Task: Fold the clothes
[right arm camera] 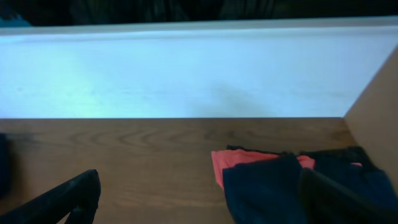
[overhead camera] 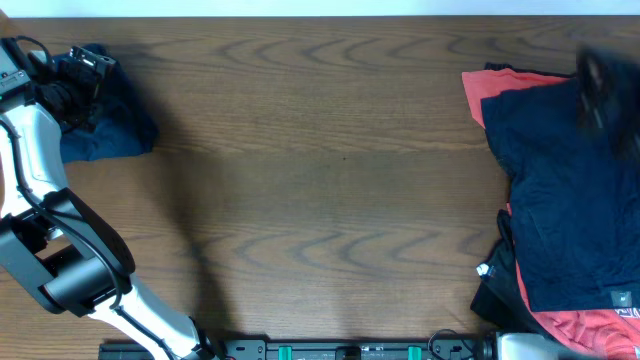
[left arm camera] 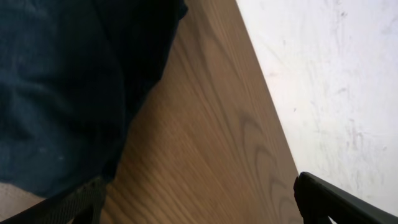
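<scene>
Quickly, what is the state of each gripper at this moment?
Left gripper: open, holding nothing.
Right gripper: open, holding nothing.

I take this for a robotics lab bench, not a home: a wood-grain table (overhead camera: 320, 150) against a plain white panel (right arm camera: 186, 68) on the far side, a black equipment rail (overhead camera: 340, 350) along its near edge, the left arm (overhead camera: 30, 150) mounted there, clothes (overhead camera: 560, 200) heaped at the right.
</scene>
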You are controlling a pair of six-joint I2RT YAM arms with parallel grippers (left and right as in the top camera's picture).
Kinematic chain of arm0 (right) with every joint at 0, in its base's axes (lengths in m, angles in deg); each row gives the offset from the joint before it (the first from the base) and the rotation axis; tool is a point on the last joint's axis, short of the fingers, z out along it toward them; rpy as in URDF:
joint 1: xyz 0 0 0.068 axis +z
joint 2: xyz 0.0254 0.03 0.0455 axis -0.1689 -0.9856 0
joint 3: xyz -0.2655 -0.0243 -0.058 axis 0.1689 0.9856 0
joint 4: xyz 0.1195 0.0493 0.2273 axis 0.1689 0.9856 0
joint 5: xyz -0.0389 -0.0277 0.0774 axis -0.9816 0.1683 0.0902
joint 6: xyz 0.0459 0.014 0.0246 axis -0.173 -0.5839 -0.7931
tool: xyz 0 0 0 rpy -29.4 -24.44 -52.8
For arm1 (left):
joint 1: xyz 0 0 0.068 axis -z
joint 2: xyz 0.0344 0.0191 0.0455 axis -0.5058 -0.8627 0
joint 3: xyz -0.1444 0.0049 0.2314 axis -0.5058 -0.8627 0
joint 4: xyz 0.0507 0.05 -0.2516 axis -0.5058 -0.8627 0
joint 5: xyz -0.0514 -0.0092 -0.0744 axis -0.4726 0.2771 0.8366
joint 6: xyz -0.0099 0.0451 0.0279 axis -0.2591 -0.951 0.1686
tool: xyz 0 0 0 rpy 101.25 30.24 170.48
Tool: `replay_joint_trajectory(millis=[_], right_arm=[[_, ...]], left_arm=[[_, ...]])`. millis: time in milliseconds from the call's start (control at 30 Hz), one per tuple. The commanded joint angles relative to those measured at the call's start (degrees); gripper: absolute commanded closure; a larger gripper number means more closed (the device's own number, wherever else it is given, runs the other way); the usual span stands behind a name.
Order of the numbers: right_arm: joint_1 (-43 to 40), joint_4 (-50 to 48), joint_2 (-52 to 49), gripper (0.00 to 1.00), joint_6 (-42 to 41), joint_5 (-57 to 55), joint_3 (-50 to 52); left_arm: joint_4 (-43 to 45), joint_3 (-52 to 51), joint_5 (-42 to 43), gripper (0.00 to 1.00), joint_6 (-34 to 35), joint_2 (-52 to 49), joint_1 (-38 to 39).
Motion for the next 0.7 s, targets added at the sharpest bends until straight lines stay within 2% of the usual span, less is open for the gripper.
replay_joint_trajectory(millis=[0, 167, 267, 333, 667], right_arm=[[0.2, 0.4, 6.6, 0.01, 0.7, -0.6, 9.4], [0.2, 1.5, 21.5, 0.01, 0.7, -0.6, 25.1], [0.2, 6.0, 29.7, 0.01, 0.7, -0.6, 32.1], [0.3, 10.1, 32.3, 0.01, 0.7, -0.6, 33.7], [0.3, 10.2, 35.0, 0.01, 0.7, -0.6, 35.3]], left_arm=[[-0.8, 1.2, 0.8, 0.02, -1.4, 1.9, 0.7], [-1.6, 1.2, 0.8, 0.02, -1.4, 1.9, 1.7], [-1.8, 1.2, 0.8, 0.02, -1.3, 1.9, 2.0], [-1.9, 1.2, 0.8, 0.02, -1.3, 1.9, 2.0], [-2.1, 1.2, 0.8, 0.02, -1.3, 1.9, 2.0]])
